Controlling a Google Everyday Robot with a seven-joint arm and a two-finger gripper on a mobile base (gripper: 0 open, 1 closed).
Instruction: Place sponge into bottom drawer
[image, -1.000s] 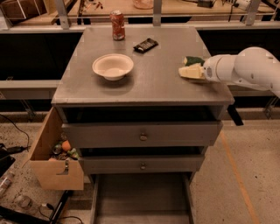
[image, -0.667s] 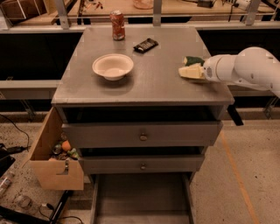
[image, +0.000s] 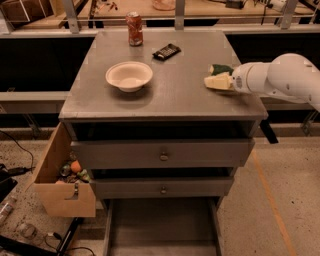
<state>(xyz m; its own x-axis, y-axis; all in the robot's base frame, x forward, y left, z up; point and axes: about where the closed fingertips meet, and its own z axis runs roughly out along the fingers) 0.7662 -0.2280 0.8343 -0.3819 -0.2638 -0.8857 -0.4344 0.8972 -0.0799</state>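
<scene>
— Where's the sponge?
— Right side of the cabinet top, against the gripper. Whether it's gripped, I can't tell.
— And next?
— I'd lift it clear, then carry it forward and down into the open bottom drawer.

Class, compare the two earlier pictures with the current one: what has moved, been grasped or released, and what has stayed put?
Nothing has visibly changed. The gripper stays at the sponge near the right edge of the cabinet top. The white bowl, the can and the black packet sit where they were, and the bottom drawer remains pulled out.
</scene>
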